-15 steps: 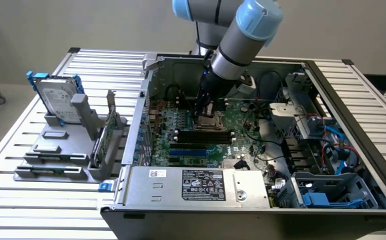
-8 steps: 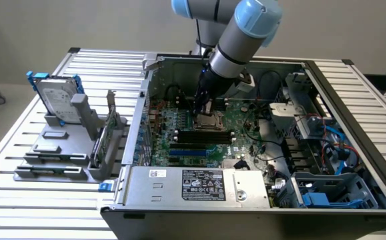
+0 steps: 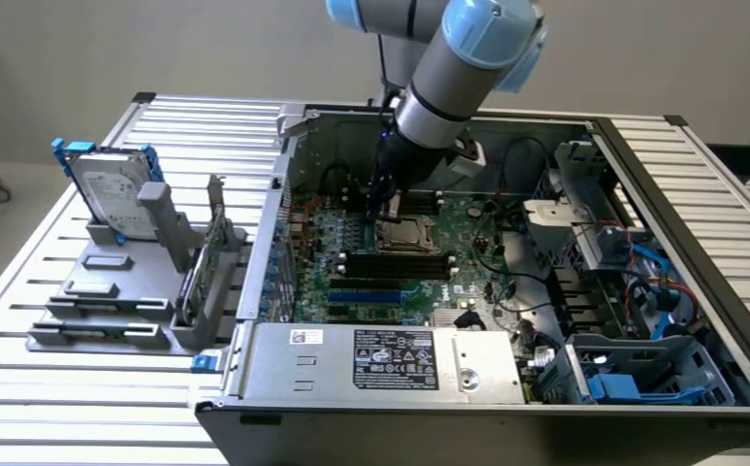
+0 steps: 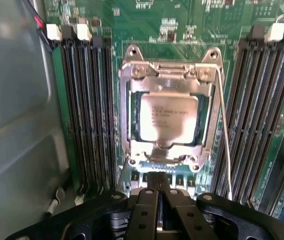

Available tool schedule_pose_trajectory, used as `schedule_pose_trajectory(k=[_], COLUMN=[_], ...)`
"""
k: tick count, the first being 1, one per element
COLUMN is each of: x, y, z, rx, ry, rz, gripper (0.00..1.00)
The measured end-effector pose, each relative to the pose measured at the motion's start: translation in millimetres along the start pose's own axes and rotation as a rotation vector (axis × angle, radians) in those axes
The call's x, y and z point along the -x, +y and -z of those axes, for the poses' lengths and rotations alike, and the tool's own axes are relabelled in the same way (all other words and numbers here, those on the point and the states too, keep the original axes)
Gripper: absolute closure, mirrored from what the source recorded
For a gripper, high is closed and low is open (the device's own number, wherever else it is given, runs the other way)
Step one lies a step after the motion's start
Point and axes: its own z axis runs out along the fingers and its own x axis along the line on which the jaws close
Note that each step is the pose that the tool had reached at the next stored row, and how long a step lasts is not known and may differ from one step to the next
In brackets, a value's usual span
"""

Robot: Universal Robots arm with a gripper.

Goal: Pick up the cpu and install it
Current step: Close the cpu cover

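Silvery, dull and flat, the cpu (image 4: 167, 117) lies square inside the bright steel socket frame (image 4: 166, 70) on the green motherboard (image 4: 146, 20), with faint print across its lid. I judge placement done, since the chip sits in the socket and not in the hand.

The hand (image 4: 157, 192) hangs just above the socket's edge. Its matt black fingers (image 4: 145, 210) are pressed together and hold nothing. In the exterior view the arm (image 3: 459, 68) reaches down into the open computer case (image 3: 685, 194), with the hand right over the socket.

A thin wire lever (image 4: 223, 130) runs along one side of the frame. I cannot tell from this angle whether it is latched, so locking may remain open. The frame appears to lie down over the chip's edges.

Dark ribbed memory slots (image 4: 89, 110) flank the socket on both sides. Well apart from it, on the slatted tabletop (image 3: 90, 388), a hard drive (image 3: 106, 189) with blue brackets stands upright in a grey holder
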Motion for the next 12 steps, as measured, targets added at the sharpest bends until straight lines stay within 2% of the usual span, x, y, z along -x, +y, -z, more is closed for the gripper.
schedule_pose_trajectory(k=[4,7,9,12], x=[0.7,0.7,0.6,0.6], y=[-8.7,-14.1,-15.4,-15.4], z=[3.5,11.9,15.5,15.5], rx=[0.0001,0.0002,-0.0001,-0.0001], ry=[0.0025,0.0032,0.0034,0.0071], rz=[-0.001,-0.002,-0.002,-0.001], gripper=[0.89,0.89,0.89,0.89])
